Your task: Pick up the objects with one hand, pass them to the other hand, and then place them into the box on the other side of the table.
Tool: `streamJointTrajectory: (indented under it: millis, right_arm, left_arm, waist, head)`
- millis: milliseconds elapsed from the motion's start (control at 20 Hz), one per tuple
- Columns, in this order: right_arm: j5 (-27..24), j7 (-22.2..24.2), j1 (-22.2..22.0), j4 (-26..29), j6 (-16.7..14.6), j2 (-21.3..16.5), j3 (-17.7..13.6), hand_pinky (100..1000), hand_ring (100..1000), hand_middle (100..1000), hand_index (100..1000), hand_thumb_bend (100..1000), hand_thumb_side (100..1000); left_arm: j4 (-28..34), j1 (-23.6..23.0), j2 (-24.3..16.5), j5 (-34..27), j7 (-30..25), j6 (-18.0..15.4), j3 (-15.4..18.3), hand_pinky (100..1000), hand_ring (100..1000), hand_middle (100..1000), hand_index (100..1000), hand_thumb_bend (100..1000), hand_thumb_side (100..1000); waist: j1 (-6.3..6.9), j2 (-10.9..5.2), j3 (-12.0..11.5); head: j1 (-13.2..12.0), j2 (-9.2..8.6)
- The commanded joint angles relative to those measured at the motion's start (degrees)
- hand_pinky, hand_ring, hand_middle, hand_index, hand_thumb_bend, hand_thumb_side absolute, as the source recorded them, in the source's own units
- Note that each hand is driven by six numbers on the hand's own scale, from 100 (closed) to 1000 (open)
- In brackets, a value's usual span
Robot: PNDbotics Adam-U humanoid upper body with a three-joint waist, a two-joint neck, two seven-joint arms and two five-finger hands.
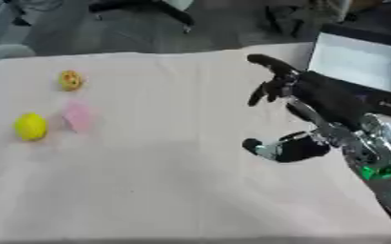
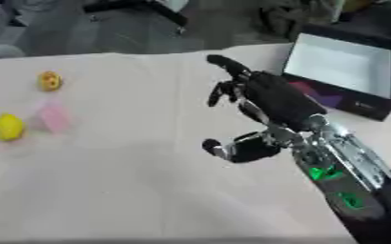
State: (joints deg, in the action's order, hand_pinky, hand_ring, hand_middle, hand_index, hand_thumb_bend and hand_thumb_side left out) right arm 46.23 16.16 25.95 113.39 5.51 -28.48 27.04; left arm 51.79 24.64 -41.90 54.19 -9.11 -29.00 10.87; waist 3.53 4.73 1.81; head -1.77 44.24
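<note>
In the left eye view, a yellow ball [image 1: 30, 127], a pink piece [image 1: 77, 116] and a round orange thing [image 1: 70, 80] lie at the tabletop's [image 1: 174, 190] left. All look light; the ball may roll, so it is best cupped around its middle.

In the right eye view, the right hand [image 2: 270, 102] hovers mid-table, fingers spread and empty. The box [image 2: 342, 66] sits far right, with open cloth between.

yellow ball [image 1: 30, 127], pink piece [image 1: 77, 116], orange round [image 1: 70, 80] — left
</note>
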Motion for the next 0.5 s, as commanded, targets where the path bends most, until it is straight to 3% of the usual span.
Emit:
streamJointTrajectory:
  millis: [50, 500]
  right_arm:
    - [-0.3, 0.0, 0.8, 1.2, -0.3, -0.5, -0.1, 581, 580, 1000, 638, 502, 309]
    - [-0.7, -0.6, 1.0, 1.2, -0.4, 0.1, 0.1, 575, 578, 1000, 636, 504, 313]
  left_arm:
    - [-4.0, 2.8, -2.9, 0.7, 1.0, -0.5, -0.6, 702, 644, 666, 847, 515, 131]
    - [-12.6, 8.3, -1.3, 3.3, 7.6, 2.7, -2.3, 700, 636, 657, 842, 505, 128]
  waist:
    - [0.18, -0.44, 0.2]
    - [-0.01, 0.38, 1.6]
  head:
    - [-0.5, -0.12]
    - [-1.7, -0.12]
